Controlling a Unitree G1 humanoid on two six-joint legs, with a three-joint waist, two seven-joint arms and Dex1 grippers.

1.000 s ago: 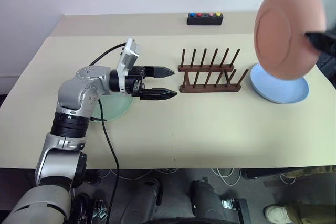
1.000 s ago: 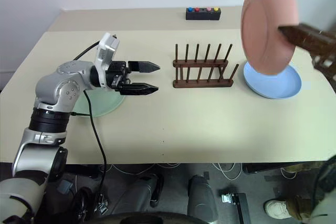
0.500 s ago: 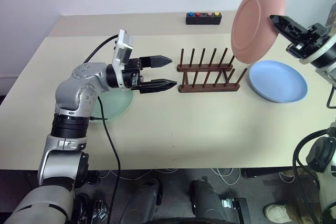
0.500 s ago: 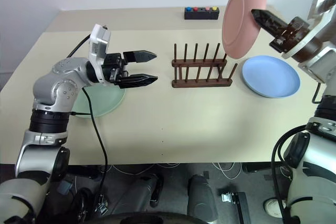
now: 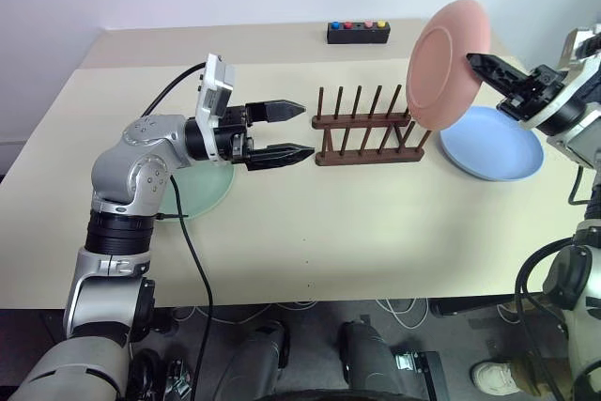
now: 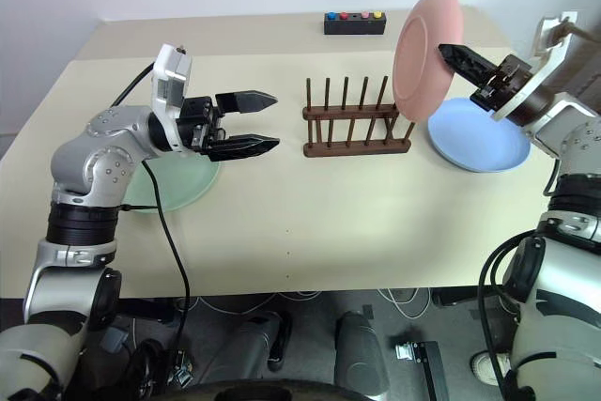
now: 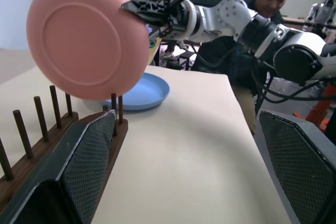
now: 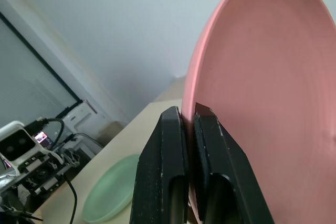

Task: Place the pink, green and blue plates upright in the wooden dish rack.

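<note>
Right hand (image 5: 477, 63) is clamped on the rim of the pink plate (image 5: 445, 61), holding it upright in the air over the right end of the wooden dish rack (image 5: 364, 127), its lower edge close above the last pegs. No plate stands between the pegs yet. Just right of the rack, the blue plate (image 5: 493, 146) lies flat on the desk (image 5: 329, 223). Left of the rack, the left hand (image 5: 286, 131) hovers with its fingers spread wide and empty, pointing at the rack's left end. Beneath that arm, further left, the green plate (image 5: 202, 190) lies flat. Behind the rack sits a black button box (image 5: 358, 32).
</note>
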